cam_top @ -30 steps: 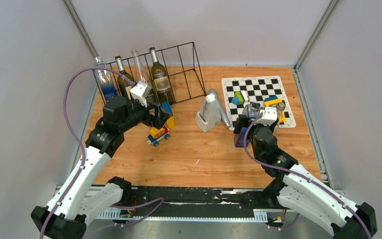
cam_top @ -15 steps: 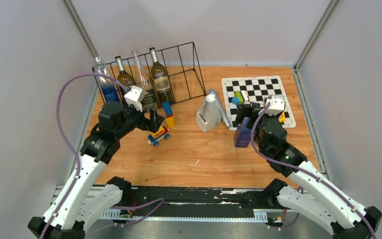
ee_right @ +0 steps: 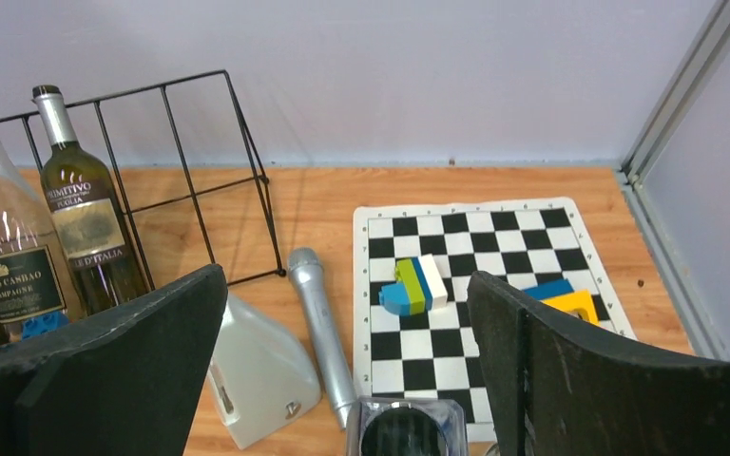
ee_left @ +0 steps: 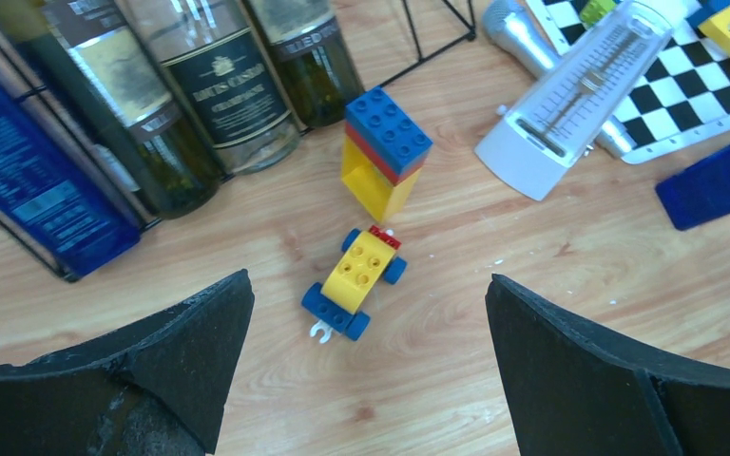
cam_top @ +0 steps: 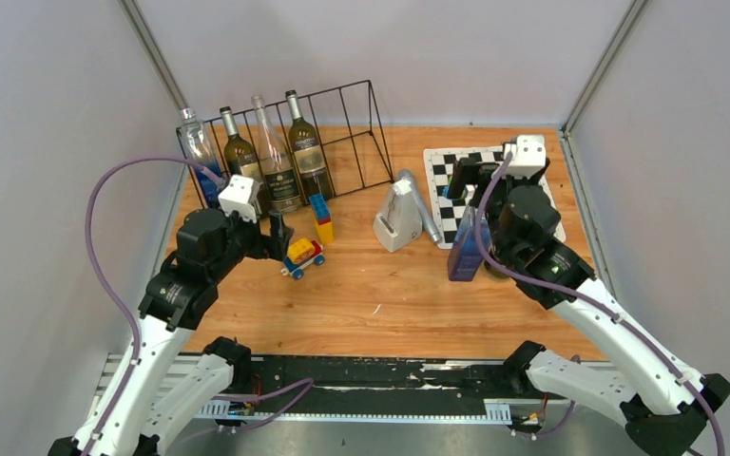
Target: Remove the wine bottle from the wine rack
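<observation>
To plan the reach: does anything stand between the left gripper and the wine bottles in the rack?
Yes. A toy car lies just ahead of the open left gripper, and a block stack stands beyond it, close in front of the rightmost wine bottle. The other bottles look unobstructed.

Toy car (ee_left: 354,282), brick stack (ee_left: 385,152) crowd wine rack (ee_right: 162,88) front.

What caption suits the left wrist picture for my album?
Open left pincer frames a toy car and brick stack; wine bottles wait in the wine rack.
</observation>
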{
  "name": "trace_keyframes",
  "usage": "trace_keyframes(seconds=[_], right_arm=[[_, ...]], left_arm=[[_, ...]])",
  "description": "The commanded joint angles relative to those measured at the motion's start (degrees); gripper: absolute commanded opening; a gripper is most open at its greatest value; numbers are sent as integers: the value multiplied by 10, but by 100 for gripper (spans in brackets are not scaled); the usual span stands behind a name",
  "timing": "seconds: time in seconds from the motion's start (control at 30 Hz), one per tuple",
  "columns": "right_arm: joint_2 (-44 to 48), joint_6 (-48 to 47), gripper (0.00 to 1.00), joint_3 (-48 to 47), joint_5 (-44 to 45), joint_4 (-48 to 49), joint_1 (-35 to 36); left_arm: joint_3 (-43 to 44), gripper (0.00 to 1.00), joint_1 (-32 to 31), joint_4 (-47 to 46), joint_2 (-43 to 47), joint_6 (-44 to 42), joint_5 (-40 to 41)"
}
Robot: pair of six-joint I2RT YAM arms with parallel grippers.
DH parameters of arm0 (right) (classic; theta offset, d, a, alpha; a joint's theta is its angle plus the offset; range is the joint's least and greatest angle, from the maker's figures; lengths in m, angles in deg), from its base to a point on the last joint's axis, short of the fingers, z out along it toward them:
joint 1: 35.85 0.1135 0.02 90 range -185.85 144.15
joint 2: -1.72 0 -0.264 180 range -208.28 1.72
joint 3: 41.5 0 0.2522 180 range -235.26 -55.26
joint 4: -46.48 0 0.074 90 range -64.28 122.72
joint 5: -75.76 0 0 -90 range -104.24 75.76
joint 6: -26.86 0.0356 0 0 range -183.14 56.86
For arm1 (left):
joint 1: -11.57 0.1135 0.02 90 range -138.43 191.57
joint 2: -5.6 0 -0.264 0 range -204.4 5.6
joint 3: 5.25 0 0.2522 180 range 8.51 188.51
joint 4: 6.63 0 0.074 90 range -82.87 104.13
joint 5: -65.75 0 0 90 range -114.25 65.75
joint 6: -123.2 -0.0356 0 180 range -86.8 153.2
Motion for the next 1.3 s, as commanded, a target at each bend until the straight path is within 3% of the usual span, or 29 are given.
trace_keyframes(seconds=[0.0,0.33,0.8,1.1,1.27], right_arm=[[-43,-52,100,-82,-7,-11,-1],[-214,-23,99,-294,-142,-90,0],[-515,67,96,-537,-341,-102,0],[-724,93,100,-699,-359,-109,0],[-797,99,100,-737,-350,-80,0]], left_arm=[[21,100,-1,25,32,3,68],[31,100,-1,79,67,16,133],[25,100,-1,127,137,8,174],[11,100,-1,113,154,4,182],[6,100,-1,110,165,2,189]])
